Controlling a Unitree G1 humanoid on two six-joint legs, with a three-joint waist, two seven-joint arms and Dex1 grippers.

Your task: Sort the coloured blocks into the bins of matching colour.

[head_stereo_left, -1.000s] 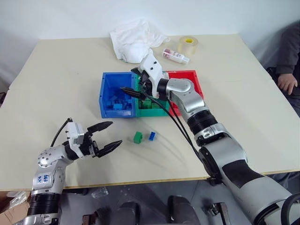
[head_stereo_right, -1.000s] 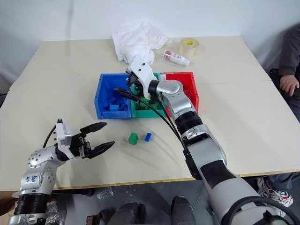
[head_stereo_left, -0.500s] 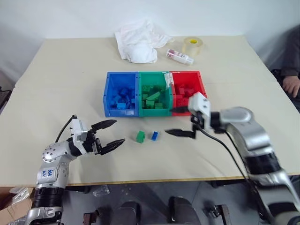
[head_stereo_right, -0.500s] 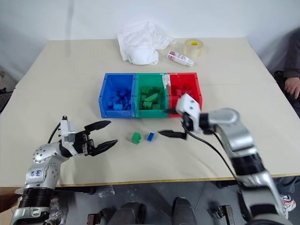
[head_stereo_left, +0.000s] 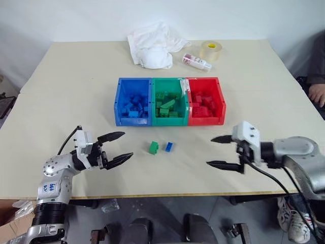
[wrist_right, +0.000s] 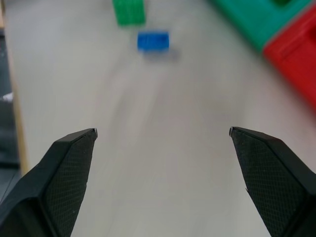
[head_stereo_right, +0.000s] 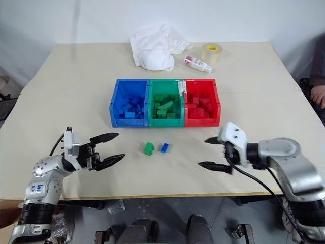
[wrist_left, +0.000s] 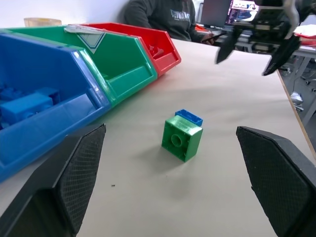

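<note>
Left gripper (head_stereo_left: 121,146): fingers spread, holding nothing.
Right gripper (head_stereo_left: 215,151): fingers spread, holding nothing.
Loose blocks: green block (head_stereo_left: 153,147) and blue block (head_stereo_left: 168,147) side by side on the bench (head_stereo_left: 76,91), near the bins (head_stereo_left: 169,121).
Person (head_stereo_left: 318,76): cut off at the frame edge.
Bottle (head_stereo_left: 196,61) label: too small to read.

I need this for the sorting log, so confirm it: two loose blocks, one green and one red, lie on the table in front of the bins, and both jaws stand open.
Not quite. The loose pair is a green block and a blue block, not a red one; the left eye view shows this. The rest holds: they lie on the table in front of the bins, and the left gripper and right gripper have open jaws.
</note>
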